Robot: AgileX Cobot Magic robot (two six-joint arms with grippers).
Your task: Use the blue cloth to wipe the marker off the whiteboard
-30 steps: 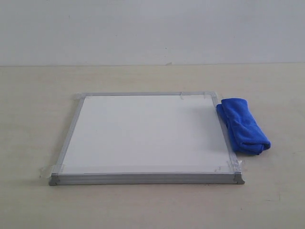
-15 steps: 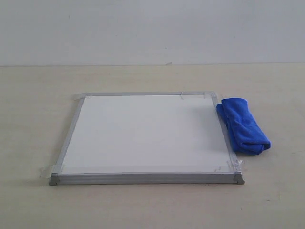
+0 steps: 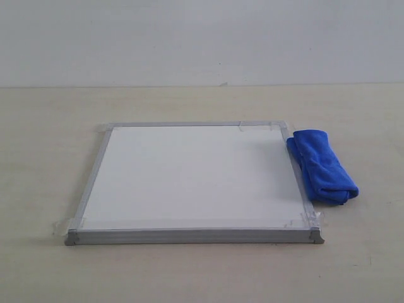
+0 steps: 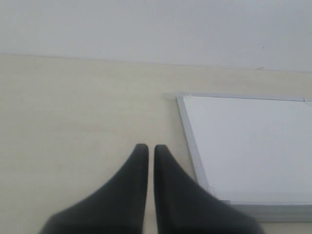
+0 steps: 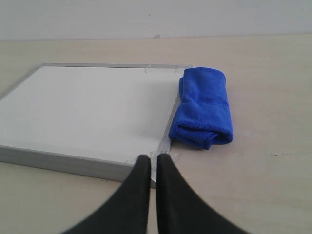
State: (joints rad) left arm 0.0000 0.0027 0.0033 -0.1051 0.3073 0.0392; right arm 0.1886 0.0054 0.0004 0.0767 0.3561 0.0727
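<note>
**Clerk:** Item one, the whiteboard (image 3: 189, 177)?

**Checker:** Square and flat on the pale table (image 3: 44, 126). It has a thin silver frame (image 3: 189, 236) and clear tape (image 3: 302, 221) at the corners. The surface reads plain white in the exterior view, and likewise in the left wrist view (image 4: 253, 146) and the right wrist view (image 5: 83, 107).

**Clerk:** Item two, the blue cloth (image 3: 322, 167)?

**Checker:** Bright royal blue with a soft nap, folded into a long thick bundle. It lies on the table along the whiteboard's right-hand edge in the exterior view, against most of that edge and seemingly touching the frame. The far end sits by the whiteboard's far right corner. The near end angles slightly away from the frame. In the right wrist view (image 5: 204, 107) the folded layers show at the near end.

**Clerk:** Item three, the left gripper (image 4: 147, 146)?

**Checker:** Two dark tapered fingers drawn together, with only a thin slit between them and nothing in it. It is held well above the table, back from the whiteboard.

**Clerk:** Item four, the right gripper (image 5: 151, 157)?

**Checker:** Same pattern: fingers brought nearly together, nothing held. The tips line up with the whiteboard's taped corner on the cloth side, short of the cloth. Height above the whiteboard cannot be told.
</note>
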